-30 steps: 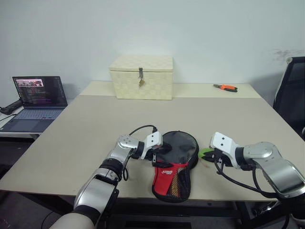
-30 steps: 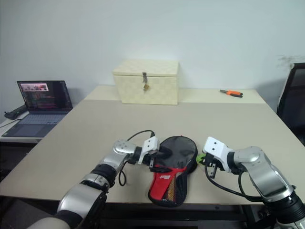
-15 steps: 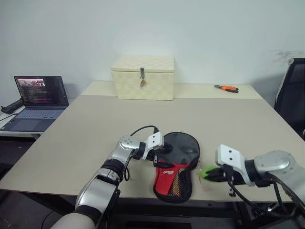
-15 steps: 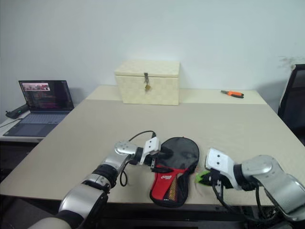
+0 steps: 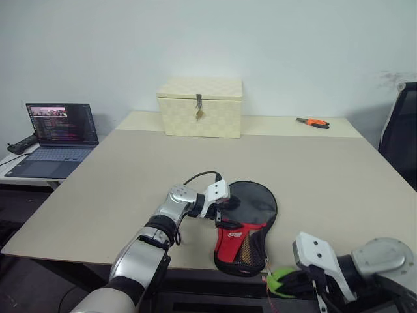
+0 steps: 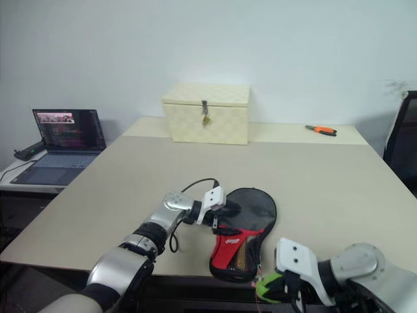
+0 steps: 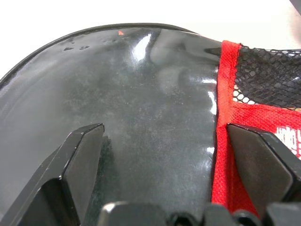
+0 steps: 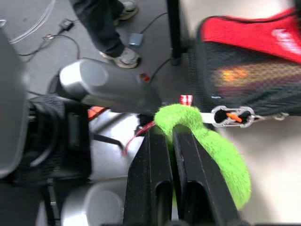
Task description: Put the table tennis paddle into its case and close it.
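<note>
Left gripper (image 5: pixel 219 207) sits spread wide over the case (image 5: pixel 246 225), fingers (image 7: pixel 80 155) either side of its glossy black top. The case lies at the table's (image 5: pixel 313 163) near edge. Right gripper (image 8: pixel 171 141), off that edge, pinches a fuzzy green pull (image 8: pixel 211 146) (clipped to the zipper).

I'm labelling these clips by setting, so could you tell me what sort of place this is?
Probably an office or lab workroom: a plain table against a bare wall, an open laptop on a side desk, an office chair, and pliers.
</note>
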